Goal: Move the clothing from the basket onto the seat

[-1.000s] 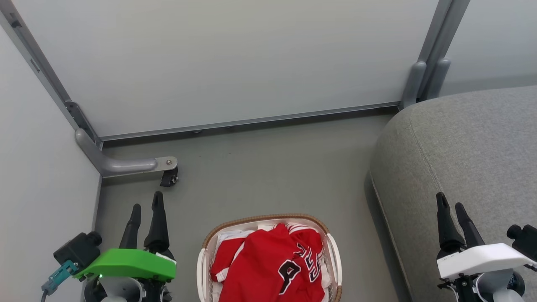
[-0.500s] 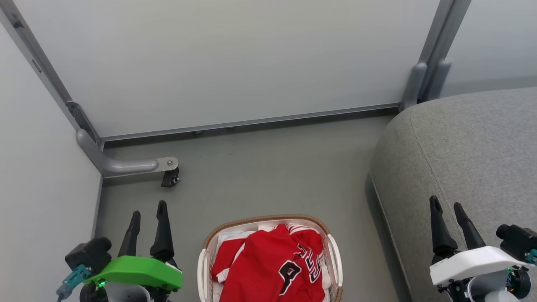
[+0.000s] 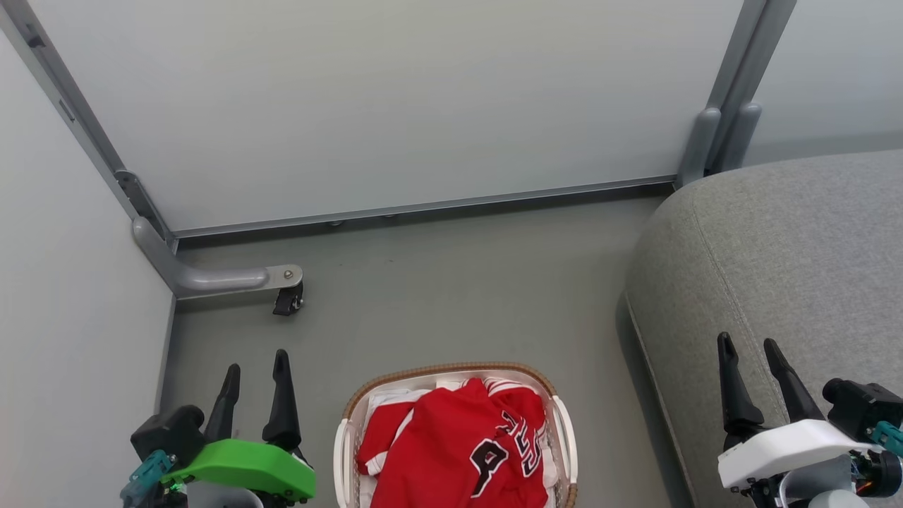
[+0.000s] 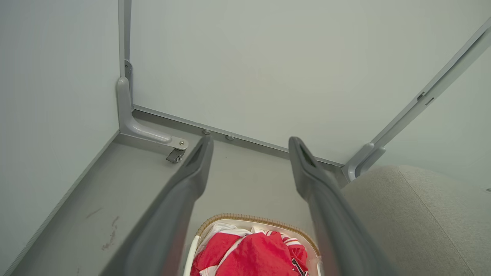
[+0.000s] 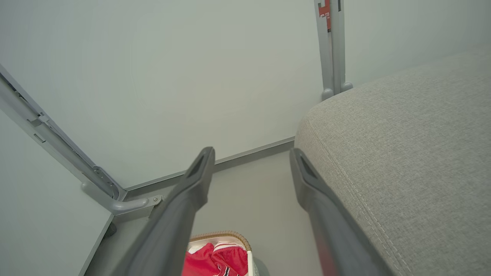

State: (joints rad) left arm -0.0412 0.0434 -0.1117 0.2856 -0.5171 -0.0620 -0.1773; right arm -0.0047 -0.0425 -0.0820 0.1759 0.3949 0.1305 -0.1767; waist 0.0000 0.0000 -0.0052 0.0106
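Grey floor [image 3: 458,296] bears the basket [image 3: 444,368] with the red clothing [image 3: 451,451] heaped inside, perhaps two garments, near the seat [image 3: 790,261], while the left pincer [image 3: 257,360] and right pincer [image 3: 746,340] hover empty, fingers apart.

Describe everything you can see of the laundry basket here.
The basket is an oval white plastic tub with a brown woven rim, side handles and a white cloth liner. It stands upright on the grey floor, left of the seat and apart from it. Crumpled red clothing fills it. The head view's bottom edge cuts off its near end.
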